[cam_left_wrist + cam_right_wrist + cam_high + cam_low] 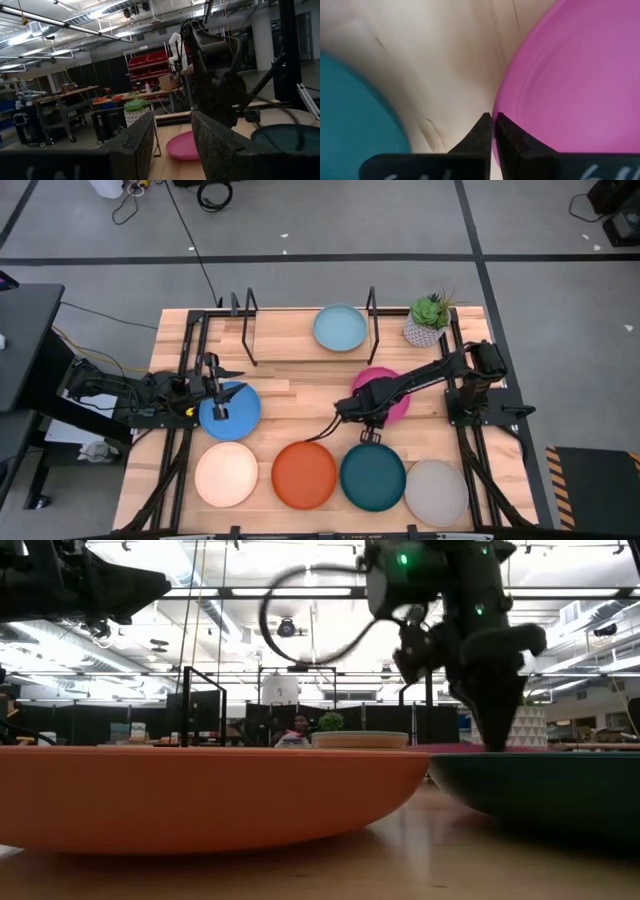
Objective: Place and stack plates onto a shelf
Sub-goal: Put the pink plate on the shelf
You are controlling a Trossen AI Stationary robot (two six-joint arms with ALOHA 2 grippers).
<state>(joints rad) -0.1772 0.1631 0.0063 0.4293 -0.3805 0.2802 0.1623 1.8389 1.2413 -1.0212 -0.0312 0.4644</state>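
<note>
At the near edge of the magenta plate (580,75), close to the middle of the desk (290,395), my right jaws (492,131) are pressed together on the plate's rim, one tip inside the rim and one outside. It is a thin pinch on a low rim, so I judge the plate could tilt or slip out when I raise it, and if it drops it could land on the dark teal plate (372,476) just beside it toward the front edge.

My left jaws (226,394) stand partly spread over the blue plate (231,412) near the left edge, pinching nothing.

On the shelf (290,340) along the back edge lies only the light blue plate (340,328), at its right end; the cream, orange, dark teal and grey plates sit in a row along the front edge.

Only the right wrist view shows the rim between my tips. Only the high view shows the whole row and the shelf. From desk height, the orange plate (200,795) hides most of this.
</note>
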